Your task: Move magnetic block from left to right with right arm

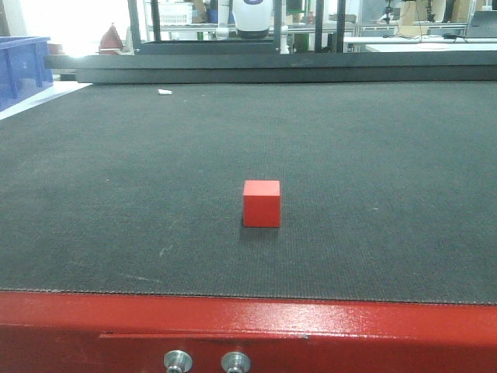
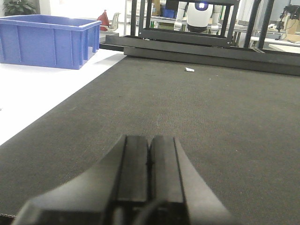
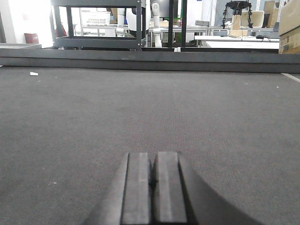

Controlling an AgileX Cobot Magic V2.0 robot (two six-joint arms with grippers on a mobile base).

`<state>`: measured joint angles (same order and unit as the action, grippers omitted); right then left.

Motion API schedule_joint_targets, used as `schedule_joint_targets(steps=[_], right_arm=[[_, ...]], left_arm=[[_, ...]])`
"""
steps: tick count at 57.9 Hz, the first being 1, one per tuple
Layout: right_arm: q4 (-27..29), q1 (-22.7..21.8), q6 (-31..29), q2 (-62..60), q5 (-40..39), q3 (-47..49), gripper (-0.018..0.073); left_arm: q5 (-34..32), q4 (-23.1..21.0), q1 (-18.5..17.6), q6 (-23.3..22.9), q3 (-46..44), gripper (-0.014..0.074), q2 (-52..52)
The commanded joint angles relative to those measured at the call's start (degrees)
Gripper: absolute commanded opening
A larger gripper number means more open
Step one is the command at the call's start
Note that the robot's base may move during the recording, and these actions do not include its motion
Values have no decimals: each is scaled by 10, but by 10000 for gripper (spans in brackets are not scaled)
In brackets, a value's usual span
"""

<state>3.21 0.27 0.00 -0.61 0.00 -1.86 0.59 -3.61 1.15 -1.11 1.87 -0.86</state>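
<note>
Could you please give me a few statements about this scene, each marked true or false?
1. The magnetic block rests on the dark mat, with no gripper touching it. True.
2. The right gripper is shut on the block. False: its jaws are closed on nothing, and the block does not appear in the right wrist view.
3. The left gripper is wide open. False: its jaws are pressed together.
4. A blue bin stands on the white surface beside the mat. True.
5. The block sits inside the bin. False: it stands on the mat.
</note>
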Motion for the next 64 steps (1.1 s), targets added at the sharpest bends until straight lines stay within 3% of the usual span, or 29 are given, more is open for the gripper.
schedule_joint_targets(steps=[1,43,64], right_arm=[[-4,-2,0,-12,-50,1,55],[-4,-2,0,-12,-45,5,55],[-4,-2,0,-1,195,152,55]], left_arm=[[-53,-4,-3,-2,4,-117,-5],[-53,-4,-3,-2,4,-117,-5],[-53,-4,-3,-2,4,-117,-5]])
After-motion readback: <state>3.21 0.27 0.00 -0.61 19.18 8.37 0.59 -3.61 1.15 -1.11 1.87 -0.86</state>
